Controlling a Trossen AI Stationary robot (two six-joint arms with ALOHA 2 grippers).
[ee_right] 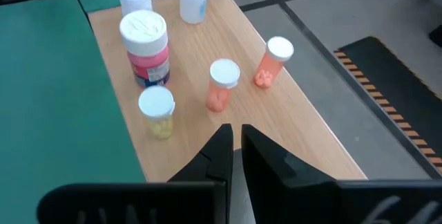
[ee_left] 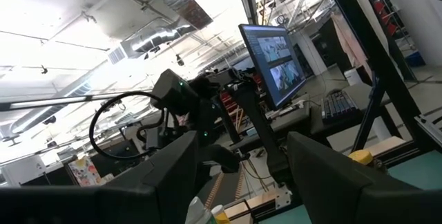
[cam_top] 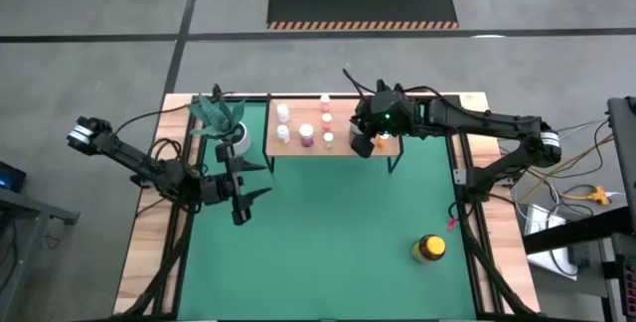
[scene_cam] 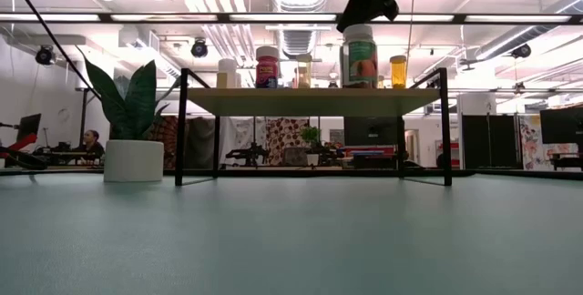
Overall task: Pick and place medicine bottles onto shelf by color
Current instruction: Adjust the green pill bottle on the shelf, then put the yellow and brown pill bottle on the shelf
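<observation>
A dark brown yellow-lidded jar (cam_top: pixel 429 248) stands alone on the green mat (cam_top: pixel 328 233) at the near right, the one bottle seen off the shelf (cam_top: pixel 343 149), while nearer the left edge the left gripper (cam_top: pixel 241 194) waits over the mat by the potted plant (cam_top: pixel 226 123) with its fingers apart and empty. Farther back, the right gripper (cam_top: pixel 364 139) hangs over the shelf's right end with its fingers together and nothing between them, above a greenish white-lidded jar (scene_cam: pixel 360 55). Small white-capped orange, pink and yellow bottles are already lined up on the board, so the sorting looks nearly complete.
</observation>
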